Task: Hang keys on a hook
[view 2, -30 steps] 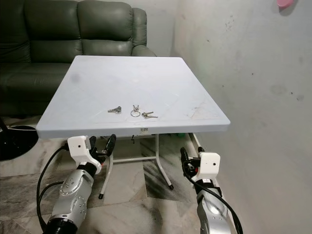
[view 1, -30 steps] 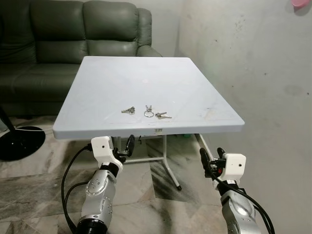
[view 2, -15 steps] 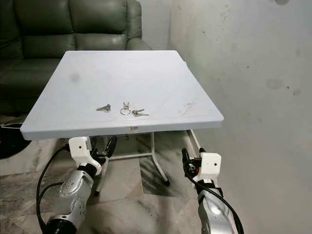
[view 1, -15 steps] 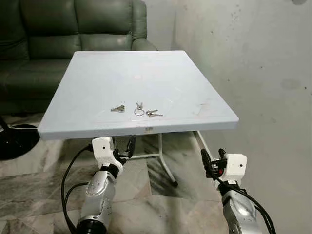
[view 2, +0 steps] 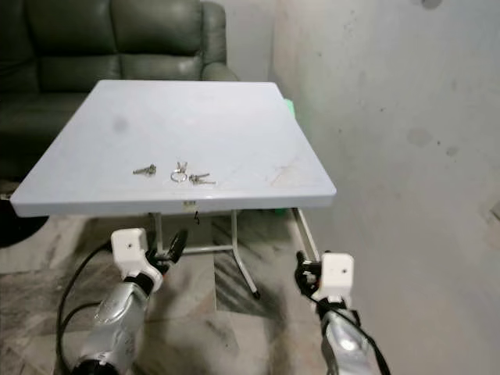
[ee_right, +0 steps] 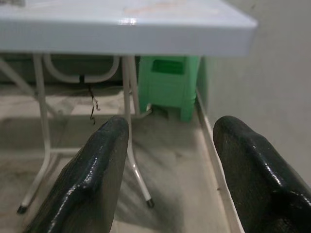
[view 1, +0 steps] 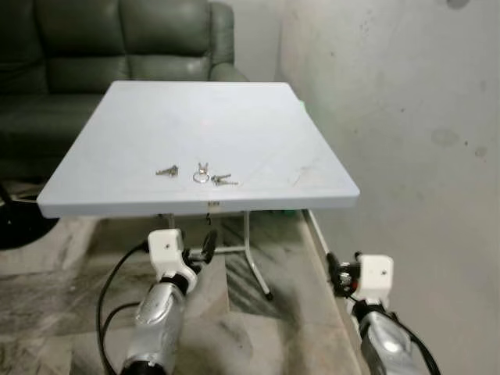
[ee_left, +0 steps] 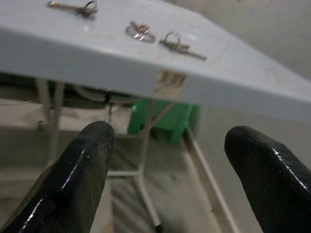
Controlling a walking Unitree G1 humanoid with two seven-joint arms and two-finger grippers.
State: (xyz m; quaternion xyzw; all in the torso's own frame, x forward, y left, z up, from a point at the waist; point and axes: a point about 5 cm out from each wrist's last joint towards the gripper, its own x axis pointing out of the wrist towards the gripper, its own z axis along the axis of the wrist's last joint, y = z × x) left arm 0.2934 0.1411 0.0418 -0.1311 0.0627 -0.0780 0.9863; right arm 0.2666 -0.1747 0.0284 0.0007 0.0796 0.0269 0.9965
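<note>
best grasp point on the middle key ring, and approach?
Take the ring at its round loop, from straight above: it lies flat on the table near the front edge, keys fanning away from it, so the loop probably offers the most to pinch. The left gripper hangs nearer.

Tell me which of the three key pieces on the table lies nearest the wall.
The key at the robot's right end of the row lies nearest the wall. The ring sits in the middle, and the other key lies farthest toward the sofa side.
</note>
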